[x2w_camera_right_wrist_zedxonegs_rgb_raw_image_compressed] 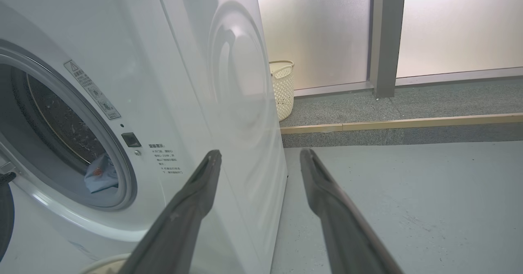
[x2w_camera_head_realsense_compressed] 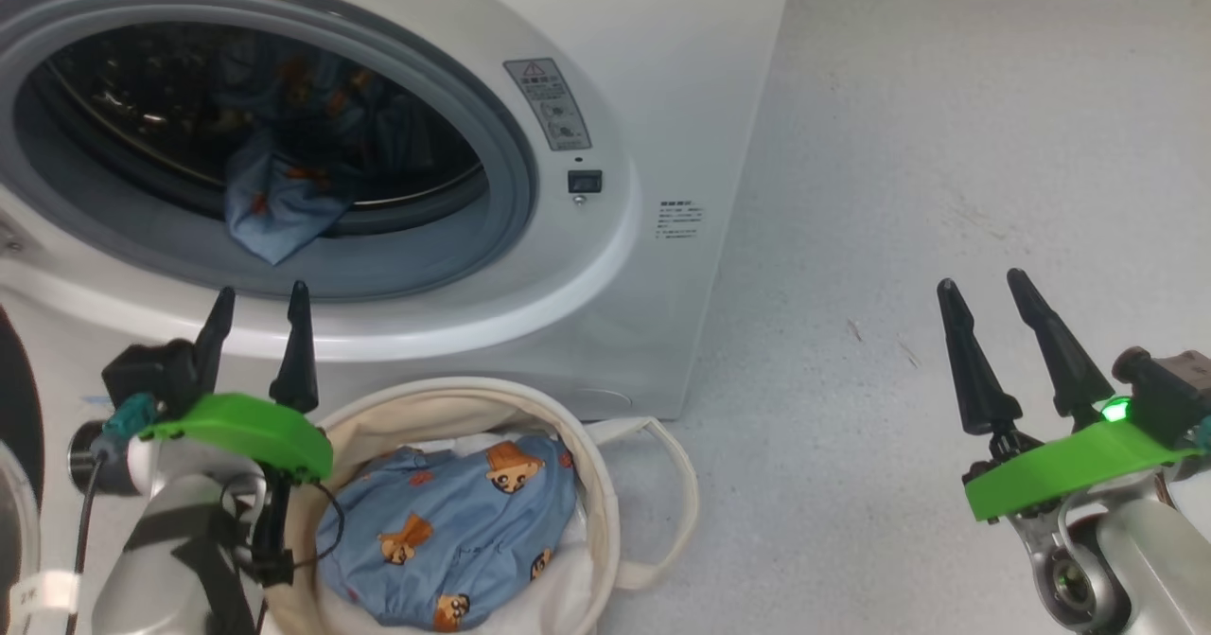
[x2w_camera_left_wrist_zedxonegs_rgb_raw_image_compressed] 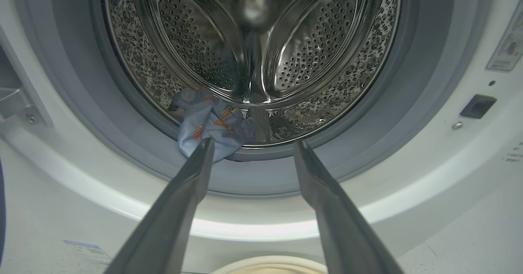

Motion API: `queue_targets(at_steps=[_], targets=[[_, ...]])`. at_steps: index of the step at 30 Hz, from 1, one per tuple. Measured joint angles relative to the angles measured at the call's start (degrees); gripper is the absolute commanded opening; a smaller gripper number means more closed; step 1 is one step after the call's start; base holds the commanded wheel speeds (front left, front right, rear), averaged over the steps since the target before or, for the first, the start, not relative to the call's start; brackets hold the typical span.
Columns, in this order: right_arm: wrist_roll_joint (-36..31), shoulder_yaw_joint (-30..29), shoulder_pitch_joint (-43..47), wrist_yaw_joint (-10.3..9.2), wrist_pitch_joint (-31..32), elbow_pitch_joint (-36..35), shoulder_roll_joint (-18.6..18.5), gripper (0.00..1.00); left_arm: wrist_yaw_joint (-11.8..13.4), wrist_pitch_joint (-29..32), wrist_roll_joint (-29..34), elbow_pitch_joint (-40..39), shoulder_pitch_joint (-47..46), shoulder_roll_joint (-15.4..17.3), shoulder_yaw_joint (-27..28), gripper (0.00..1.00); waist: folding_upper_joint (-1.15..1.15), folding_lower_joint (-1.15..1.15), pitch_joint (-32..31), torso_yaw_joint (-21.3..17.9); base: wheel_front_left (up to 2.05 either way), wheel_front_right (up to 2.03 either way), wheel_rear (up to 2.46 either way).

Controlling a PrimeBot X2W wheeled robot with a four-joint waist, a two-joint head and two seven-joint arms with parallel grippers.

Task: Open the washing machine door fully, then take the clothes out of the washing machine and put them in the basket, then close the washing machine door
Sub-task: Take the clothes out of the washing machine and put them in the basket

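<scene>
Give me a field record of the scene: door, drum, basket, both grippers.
washing machine door: open, at head view's left edge
washing machine: mouth uncovered
garment in drum: blue printed, draped over the lip
basket: on floor before the machine
garment in basket: blue printed, lying inside
left gripper: open, empty, before the mouth
right gripper: open, empty, over floor right of machine

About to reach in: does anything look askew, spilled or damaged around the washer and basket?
Nothing looks damaged or spilled. One blue garment hangs out of the drum onto the grey seal of the washer. A second garment lies in the basket.
</scene>
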Motion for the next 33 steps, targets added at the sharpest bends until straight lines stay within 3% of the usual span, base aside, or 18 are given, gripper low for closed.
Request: queue_targets(at_steps=[16, 33], targets=[[0.0, 0.08, -0.45, 0.0, 0.0, -2.77, -0.99, 1.0, 0.16, 0.0, 2.07, 11.85, -12.15, -0.04, 2.2, 1.0, 0.0, 0.0, 6.53, -3.8, 0.0, 0.0, 0.0], [-0.05, -2.55, -2.91, 0.0, 0.0, -5.38, -0.88, 1.0, 3.89, 0.0, 4.37, 19.34, -25.66, 2.7, 5.04, 1.0, 0.0, 0.01, 17.32, -7.4, 0.0, 0.0, 0.0]])
